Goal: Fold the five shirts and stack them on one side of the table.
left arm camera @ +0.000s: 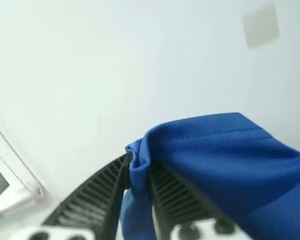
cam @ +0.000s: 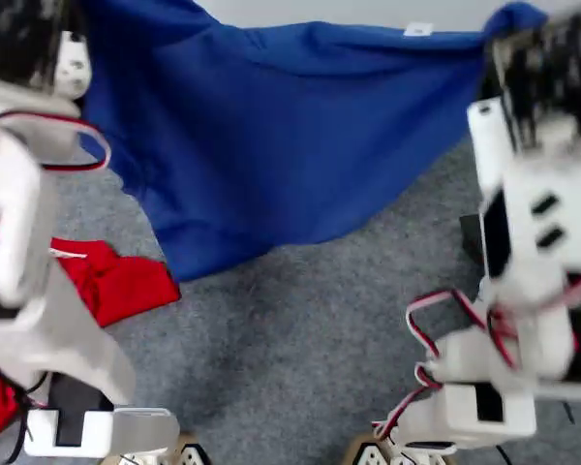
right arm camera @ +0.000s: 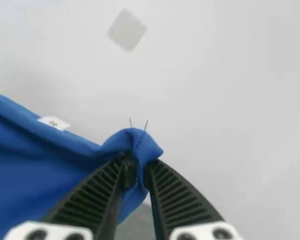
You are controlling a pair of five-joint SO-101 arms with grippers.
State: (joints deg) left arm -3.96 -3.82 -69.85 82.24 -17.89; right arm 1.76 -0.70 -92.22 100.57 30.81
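The blue shirt (cam: 290, 136) hangs spread across the top of the high view, its lower edge draping onto the grey table (cam: 300, 329). My left jaws and right jaws are each clamped tight on an upper corner, I judge to stretch it flat for folding. A red shirt (cam: 126, 281) lies crumpled at left.

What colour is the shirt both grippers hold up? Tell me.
Solid blue; the shirt shows best in the high view.

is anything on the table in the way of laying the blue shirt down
Only the red shirt: it lies crumpled on the table beside the hanging lower corner of the blue shirt, so spreading toward that side would likely overlap it. Nothing else visible lies in front.
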